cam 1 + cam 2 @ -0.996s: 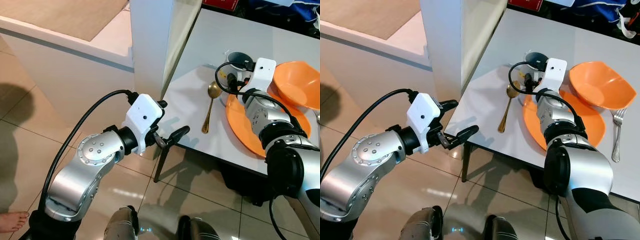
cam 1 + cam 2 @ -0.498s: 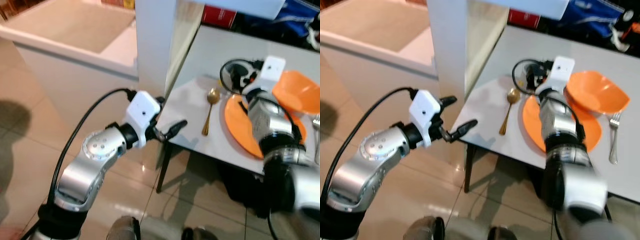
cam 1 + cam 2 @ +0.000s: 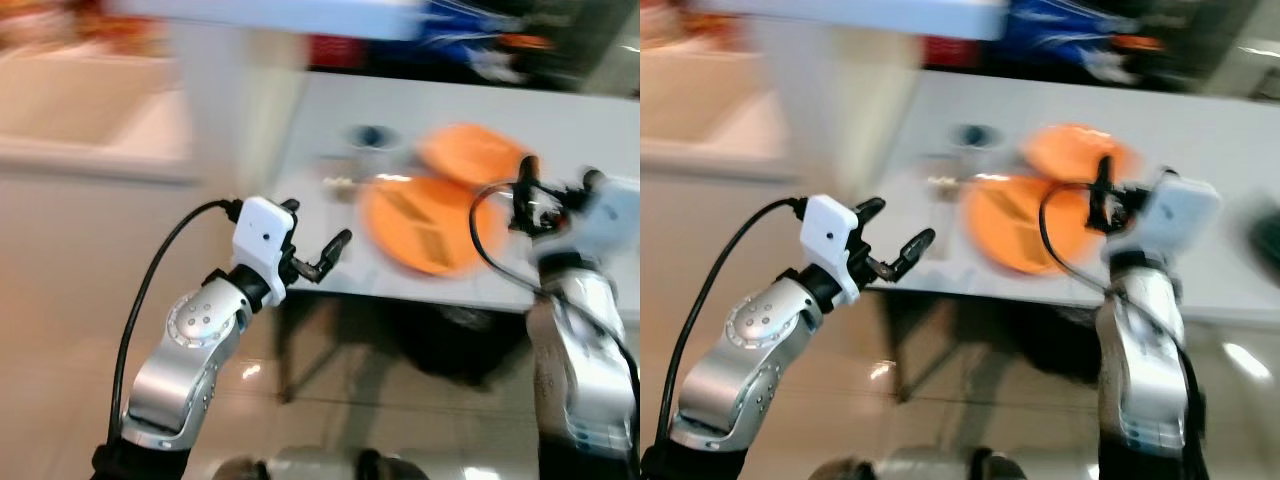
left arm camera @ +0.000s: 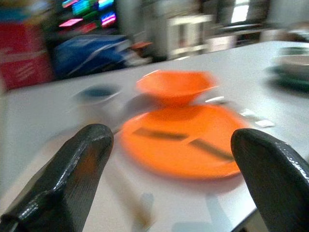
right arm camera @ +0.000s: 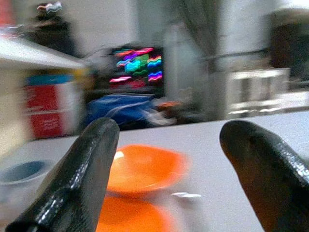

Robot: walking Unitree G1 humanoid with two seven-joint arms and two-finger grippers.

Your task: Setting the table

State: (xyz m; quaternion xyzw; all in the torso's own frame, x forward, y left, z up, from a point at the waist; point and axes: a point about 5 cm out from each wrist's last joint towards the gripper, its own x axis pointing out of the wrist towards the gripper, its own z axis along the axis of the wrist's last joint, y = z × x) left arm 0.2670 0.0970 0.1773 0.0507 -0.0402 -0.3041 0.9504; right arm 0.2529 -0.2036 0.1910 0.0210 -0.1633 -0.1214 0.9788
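Left eye view blurred; left gripper (image 3: 318, 238) wide, right gripper (image 5: 174, 159) wide, empty

Left gripper (image 4: 169, 169): fingers (image 4: 72, 174) spread wide, nothing between them. Beyond, blurred: orange plate (image 4: 183, 145) on white table (image 4: 29, 121); orange bowl (image 4: 176, 87) at the plate's 12 o'clock, touching its rim; a cup (image 4: 99, 99) at its 10 o'clock.

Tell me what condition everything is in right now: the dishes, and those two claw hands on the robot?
orange plate: flat on the table, nothing clearly on it.
orange bowl: upright, resting at the plate's far edge, looks empty.
cup: upright; contents too blurred to tell.
left gripper: open, empty, beside the table's edge.
right gripper: open, empty, raised above the table.
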